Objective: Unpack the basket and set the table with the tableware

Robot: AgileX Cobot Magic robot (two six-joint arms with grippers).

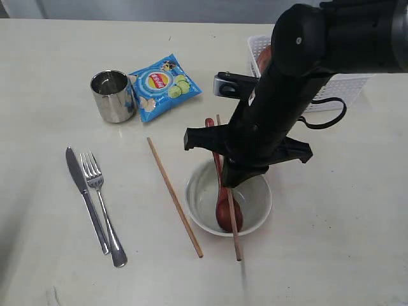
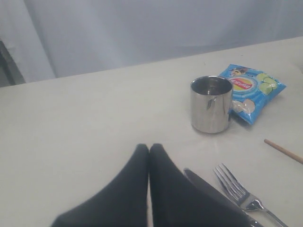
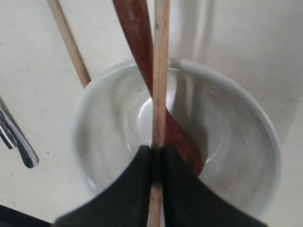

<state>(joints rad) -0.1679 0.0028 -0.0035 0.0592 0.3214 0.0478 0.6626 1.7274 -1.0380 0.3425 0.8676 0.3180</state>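
1. The chopstick [image 3: 160,71] is clamped between the 2 fingers of the right gripper [image 3: 155,152], which are closed tight on it with no gap.
2. The chopstick crosses above the bowl [image 1: 203,191] from the far side to the near side, and its near end pokes out past the near rim. I cannot tell whether that end touches the table [image 1: 331,248].
3. In the right wrist view the chopstick crosses over the handle of the spoon [image 1: 227,213]. The scoop of the spoon lies in the bottom of the bowl, and its handle leans up over the far rim.
4. The bowl stands upright on the table, near the middle, directly under the right arm [image 1: 274,108].
5. A 2nd chopstick [image 1: 174,196] lies flat on the table just beside the bowl's left side, slanting from far left to near right.
6. Further left, a knife [image 1: 86,194] and a fork [image 1: 104,210] lie side by side, with the fork on the right and both handles pointing to the near edge.
7. Beyond them a cup [image 1: 113,95] stands upright, with a chip bag [image 1: 162,85] right against its right side.
8. The basket [image 1: 347,88] sits at the far right of the table, largely hidden behind the right arm.
9. The left gripper [image 2: 149,147] has its 2 fingers pressed together with nothing between them. It hovers well above the table, close to the knife's tip in the left wrist view.
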